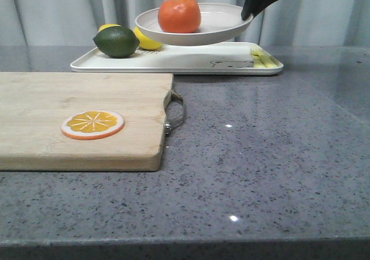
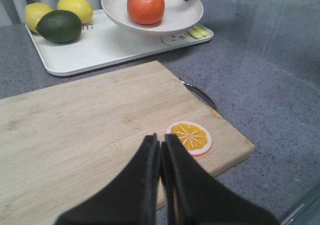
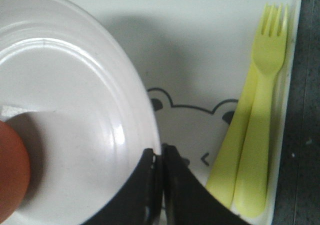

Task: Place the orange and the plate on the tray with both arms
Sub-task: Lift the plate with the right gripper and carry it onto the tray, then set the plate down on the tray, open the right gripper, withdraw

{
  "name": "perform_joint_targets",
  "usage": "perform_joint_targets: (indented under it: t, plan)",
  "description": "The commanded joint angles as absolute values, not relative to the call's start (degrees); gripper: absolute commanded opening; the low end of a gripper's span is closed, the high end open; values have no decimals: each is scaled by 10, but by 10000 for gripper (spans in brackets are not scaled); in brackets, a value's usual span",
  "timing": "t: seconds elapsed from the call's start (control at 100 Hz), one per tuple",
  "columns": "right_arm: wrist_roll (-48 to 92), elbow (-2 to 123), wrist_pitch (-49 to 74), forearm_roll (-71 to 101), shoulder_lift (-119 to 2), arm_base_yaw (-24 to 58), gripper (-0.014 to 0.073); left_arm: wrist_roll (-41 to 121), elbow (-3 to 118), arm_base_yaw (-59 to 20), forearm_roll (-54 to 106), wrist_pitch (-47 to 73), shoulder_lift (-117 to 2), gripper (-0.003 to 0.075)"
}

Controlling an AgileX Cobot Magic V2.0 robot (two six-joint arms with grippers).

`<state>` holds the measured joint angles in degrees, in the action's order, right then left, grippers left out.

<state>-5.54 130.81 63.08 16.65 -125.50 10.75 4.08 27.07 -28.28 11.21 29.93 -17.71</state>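
The orange [image 1: 180, 14] sits in the off-white plate [image 1: 219, 26], which hangs tilted a little above the white tray [image 1: 173, 60]. My right gripper [image 1: 250, 13] is shut on the plate's right rim [image 3: 150, 120] and holds it up; the orange shows at the picture's edge in the right wrist view [image 3: 11, 175]. The tray's bear-face drawing [image 3: 192, 115] lies below the rim. My left gripper [image 2: 162, 142] is shut and empty above the wooden cutting board [image 2: 90, 130]; from there I see the orange [image 2: 145, 5], the plate [image 2: 175, 17] and the tray [image 2: 100, 47] farther off.
A dark green lime [image 1: 117, 41] and yellow lemons [image 1: 147, 40] lie on the tray's left part. A yellow-green plastic fork and spoon [image 3: 255, 135] lie along its right edge. An orange slice [image 1: 92, 125] lies on the cutting board [image 1: 75, 121], which has a metal handle [image 1: 176, 112].
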Motion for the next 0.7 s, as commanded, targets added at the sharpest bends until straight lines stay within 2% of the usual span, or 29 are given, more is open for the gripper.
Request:
perform_joint_targets:
  t: [0.0,0.16,0.69]
  plan:
    - [-62,1376,620,204,-1249,89,-69,38,285,-281,117,256,-182,-19]
    - [-62,1417,612,230,-1289,73,-69,38,285,-281,117,256,-182,-19]
    - [-62,1417,570,230,-1335,73,-69,38,285,-281,117,256,-182,-19]
